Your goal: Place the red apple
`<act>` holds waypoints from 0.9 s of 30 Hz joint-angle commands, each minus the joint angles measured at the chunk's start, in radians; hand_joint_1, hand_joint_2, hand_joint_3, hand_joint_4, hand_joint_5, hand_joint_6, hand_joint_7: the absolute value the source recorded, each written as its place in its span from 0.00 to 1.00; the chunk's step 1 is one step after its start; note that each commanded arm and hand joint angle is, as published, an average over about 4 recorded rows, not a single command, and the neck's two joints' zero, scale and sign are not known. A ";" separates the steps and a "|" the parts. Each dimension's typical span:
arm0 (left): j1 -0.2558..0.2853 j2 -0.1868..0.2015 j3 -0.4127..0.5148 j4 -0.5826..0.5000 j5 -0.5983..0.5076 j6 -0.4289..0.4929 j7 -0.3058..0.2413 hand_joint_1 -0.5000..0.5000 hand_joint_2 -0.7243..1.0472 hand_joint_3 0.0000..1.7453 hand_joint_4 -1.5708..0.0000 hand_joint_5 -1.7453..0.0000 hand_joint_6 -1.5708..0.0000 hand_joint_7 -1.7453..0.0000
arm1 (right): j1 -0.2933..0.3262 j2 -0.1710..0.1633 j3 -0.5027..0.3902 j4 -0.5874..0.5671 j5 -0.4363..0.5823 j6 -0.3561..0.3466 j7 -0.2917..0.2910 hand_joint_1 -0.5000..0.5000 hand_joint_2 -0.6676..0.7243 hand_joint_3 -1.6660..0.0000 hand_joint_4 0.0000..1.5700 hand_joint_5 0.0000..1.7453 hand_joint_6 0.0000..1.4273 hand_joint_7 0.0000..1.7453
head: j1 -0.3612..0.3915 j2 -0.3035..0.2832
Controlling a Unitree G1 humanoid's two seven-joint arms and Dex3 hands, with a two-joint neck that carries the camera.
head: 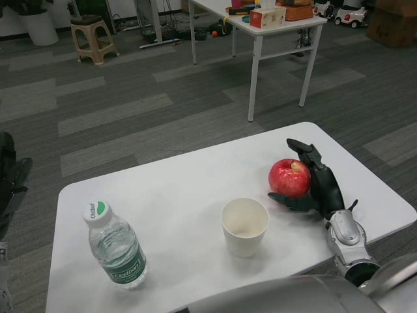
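Apple sits in my right hand, on the right part of the table. The fingers are curved around its far and lower side, one finger stands above it and another reaches under it, so I judge the hand is grasping it, not fully closed. If the apple already touches the table or hangs a little above, I cannot tell. To place it well, I would lower it slowly until it rests, then spread the fingers wide and draw the hand off to the right, so the apple does not roll toward the cup just beside it. The bottle stands well apart at the left. My left hand waits at the left edge; its state I cannot tell.
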 commanded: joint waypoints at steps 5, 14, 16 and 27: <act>0.010 0.001 0.009 0.005 -0.007 -0.008 0.003 0.02 1.00 0.00 1.00 1.00 1.00 1.00 | 0.055 0.029 -0.021 0.034 -0.029 0.029 0.006 0.04 0.47 0.95 0.00 0.00 0.00 0.19 | -0.002 -0.002; 0.010 0.001 0.009 0.005 -0.007 -0.008 0.003 0.02 1.00 0.00 1.00 1.00 1.00 1.00 | 0.063 0.032 -0.035 0.025 -0.036 0.029 0.006 0.04 0.67 1.00 0.00 0.00 0.00 0.12 | -0.003 -0.006; 0.010 0.002 0.009 0.005 -0.007 -0.008 0.003 0.02 1.00 0.00 1.00 1.00 1.00 1.00 | 0.067 0.032 -0.041 0.017 -0.035 0.028 0.006 0.04 0.72 1.00 0.00 0.00 0.00 0.12 | -0.004 -0.006; 0.010 0.002 0.009 0.008 -0.007 -0.008 0.003 0.02 1.00 0.00 1.00 1.00 1.00 1.00 | 0.098 0.034 -0.097 -0.040 0.050 0.015 0.006 0.00 0.93 1.00 0.00 0.00 0.00 0.08 | -0.012 0.003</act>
